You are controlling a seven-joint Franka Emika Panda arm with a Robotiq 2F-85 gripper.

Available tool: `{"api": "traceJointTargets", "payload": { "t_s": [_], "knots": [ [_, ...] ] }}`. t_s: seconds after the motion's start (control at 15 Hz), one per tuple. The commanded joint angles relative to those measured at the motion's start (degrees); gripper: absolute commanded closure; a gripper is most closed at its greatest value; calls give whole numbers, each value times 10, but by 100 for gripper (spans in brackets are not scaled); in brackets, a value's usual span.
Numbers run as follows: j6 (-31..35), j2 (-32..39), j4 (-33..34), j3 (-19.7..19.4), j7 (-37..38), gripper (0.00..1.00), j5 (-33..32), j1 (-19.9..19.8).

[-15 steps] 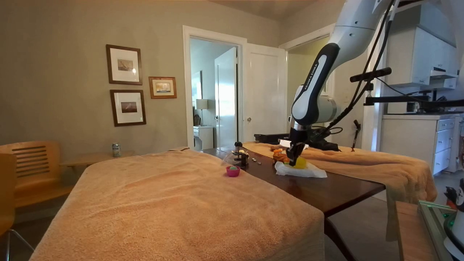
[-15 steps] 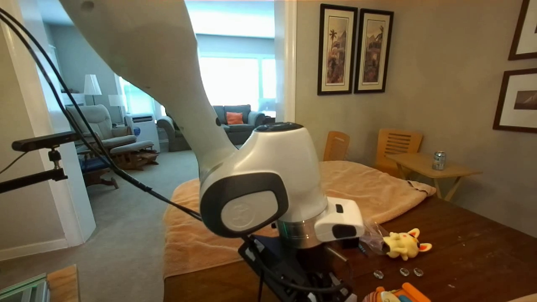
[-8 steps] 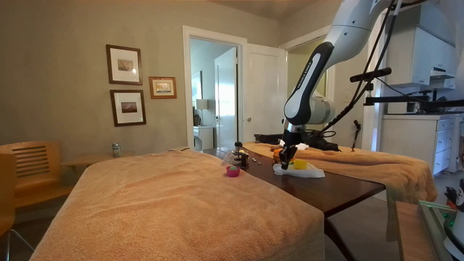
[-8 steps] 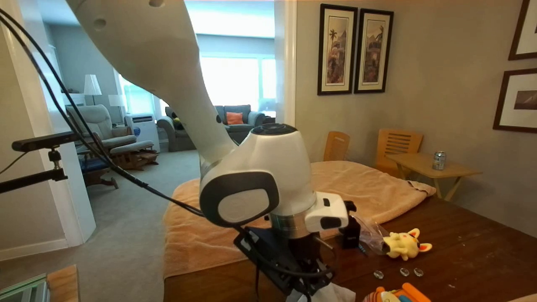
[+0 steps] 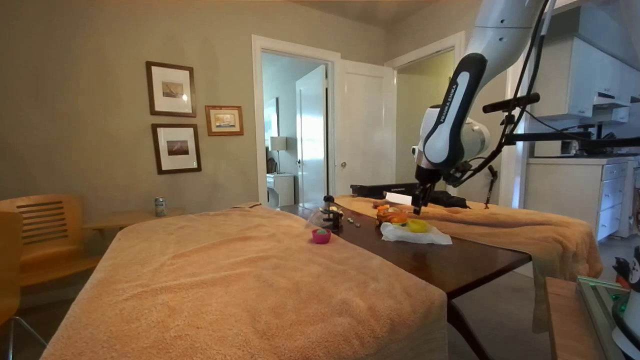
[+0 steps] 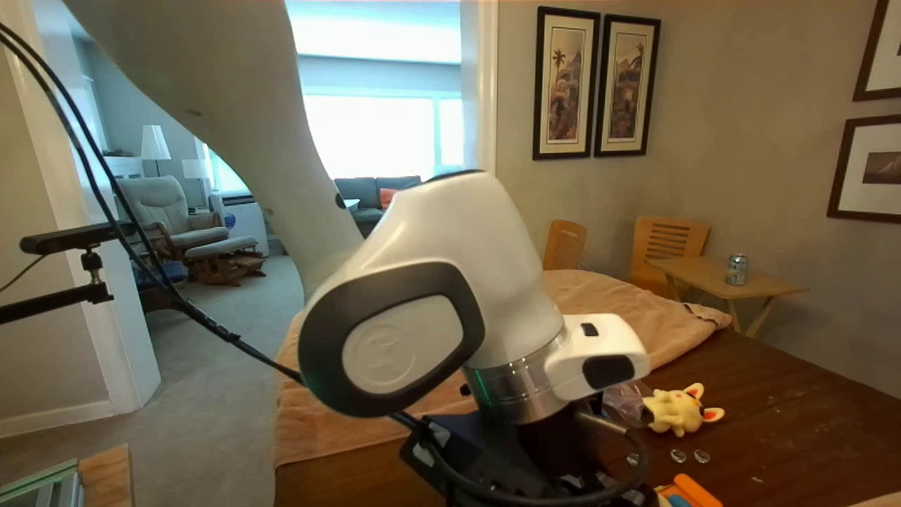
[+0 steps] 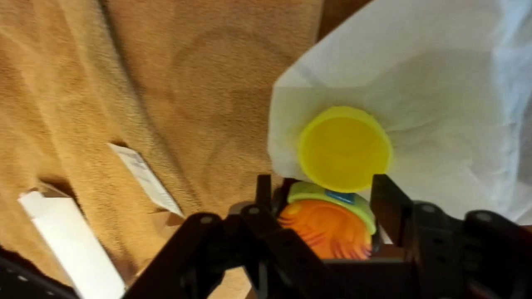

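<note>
While claw (image 7: 321, 182) hangs spread, yellow cup (image 7: 345, 150) points circular end roughly upward, long axis unclear.

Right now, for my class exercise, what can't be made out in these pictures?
Orange toy, wrist view: lower part hidden by the gripper.
White sheet, wrist view: cut off by the right edge.
White card, wrist view: its print is blurred.
Can, both exterior views: lettering too small to read.

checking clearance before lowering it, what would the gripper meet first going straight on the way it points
Likely the yellow cup, just beyond the open gripper in the wrist view; depth is unclear there, so the orange toy beside it could be touched first.
</note>
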Motion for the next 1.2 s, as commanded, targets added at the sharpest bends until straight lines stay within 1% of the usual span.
{"api": "traceJointTargets", "payload": {
  "t_s": [0.0,0.07,0.2,0.27,0.4,0.6,0.67,0.73,0.8,0.93,1.13],
  "knots": [
    [16,-12,-15,-106,56,4,-59,89],
    [19,-15,-20,-122,62,0,-61,106],
    [24,-12,-26,-120,69,0,-39,120],
    [8,-6,-10,-109,44,1,-35,98],
    [8,-6,-14,-110,56,0,-35,111],
    [-1,-7,-14,-106,53,0,-33,106],
    [0,-10,-17,-95,46,0,-27,95],
    [3,-16,-21,-66,41,0,-25,67],
    [5,-22,-26,-45,34,0,-18,50],
    [8,-28,-35,22,2,0,14,-5],
    [8,-13,-27,86,-17,0,34,-61]
  ]
}}
